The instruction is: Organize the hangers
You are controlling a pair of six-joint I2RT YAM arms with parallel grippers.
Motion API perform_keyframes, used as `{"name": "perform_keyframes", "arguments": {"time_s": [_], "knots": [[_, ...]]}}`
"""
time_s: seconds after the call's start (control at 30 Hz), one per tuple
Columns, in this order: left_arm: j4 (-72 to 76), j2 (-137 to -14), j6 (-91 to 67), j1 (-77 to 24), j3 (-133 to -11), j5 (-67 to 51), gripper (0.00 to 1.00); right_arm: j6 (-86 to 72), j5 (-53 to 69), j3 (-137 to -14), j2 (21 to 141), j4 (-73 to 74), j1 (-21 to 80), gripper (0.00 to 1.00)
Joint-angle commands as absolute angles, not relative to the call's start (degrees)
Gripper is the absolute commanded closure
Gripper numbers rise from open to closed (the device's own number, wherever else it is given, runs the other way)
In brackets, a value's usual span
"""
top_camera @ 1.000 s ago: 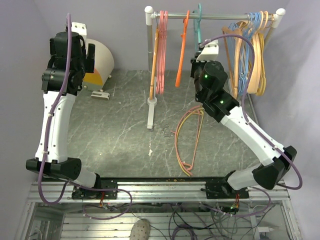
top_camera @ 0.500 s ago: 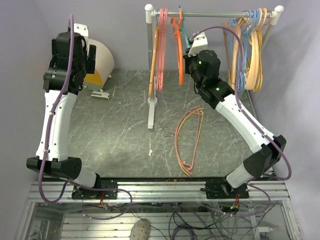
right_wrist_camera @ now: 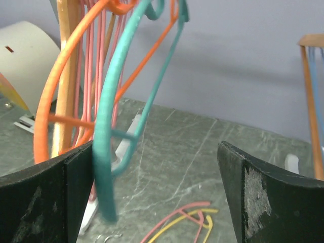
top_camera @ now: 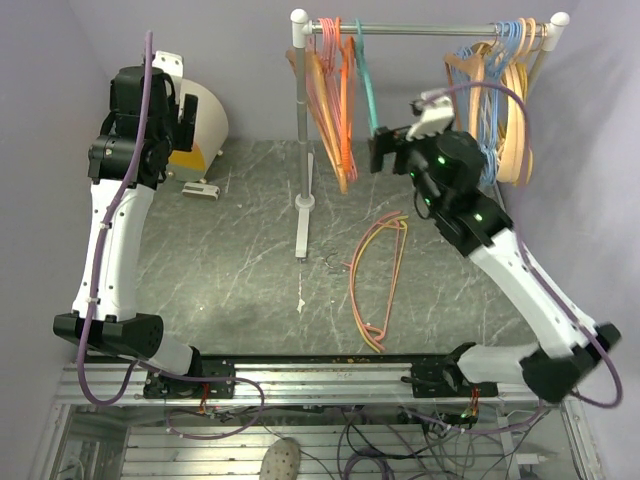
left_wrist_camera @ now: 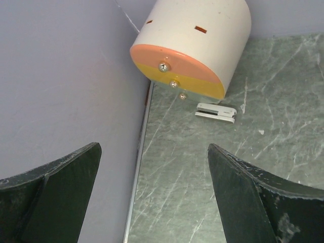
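Pink, orange and tan wooden hangers (top_camera: 335, 110) hang bunched at the left end of the rail (top_camera: 430, 30). A teal hanger (top_camera: 368, 90) hangs just right of them. My right gripper (top_camera: 385, 150) stands open beside it. In the right wrist view the teal hanger (right_wrist_camera: 109, 131) dangles against the inner side of the left finger, not gripped, between wide jaws of my right gripper (right_wrist_camera: 154, 167). The orange hanger (right_wrist_camera: 50, 111) is behind it. A pink and a yellow hanger (top_camera: 375, 275) lie on the table. My left gripper (left_wrist_camera: 154, 162) is open and empty at the back left.
A bunch of light-blue and pale tan hangers (top_camera: 500, 100) fills the rail's right end. The rail's post and foot (top_camera: 302, 215) stand mid-table. A white cylinder with an orange-yellow end (left_wrist_camera: 202, 40) and a small white clip (left_wrist_camera: 216, 111) lie by the left wall.
My right gripper slid the teal hanger left along the rail to the pink and orange ones, then opened and let it go. The left-end hangers now swing. The left arm stayed put.
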State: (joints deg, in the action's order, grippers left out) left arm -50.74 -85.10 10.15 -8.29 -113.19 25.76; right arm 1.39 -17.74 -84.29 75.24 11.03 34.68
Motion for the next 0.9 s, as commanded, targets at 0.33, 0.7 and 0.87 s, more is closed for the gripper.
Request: {"name": "perform_keyframes", "arguments": {"time_s": [0.33, 0.7, 0.87], "knots": [[-53.1, -83.8, 11.7, -7.7, -112.5, 19.7, 0.02, -28.0, -5.0, -40.4, 47.0, 20.9, 38.0, 0.02], [-51.5, -81.3, 12.1, -7.7, -108.9, 19.1, 0.02, -38.0, -17.9, -37.8, 64.0, 18.8, 56.1, 0.17], [-51.0, -80.6, 12.2, -7.7, -107.5, 19.6, 0.02, -40.2, -24.1, -40.4, 71.8, 20.2, 56.3, 0.41]]}}
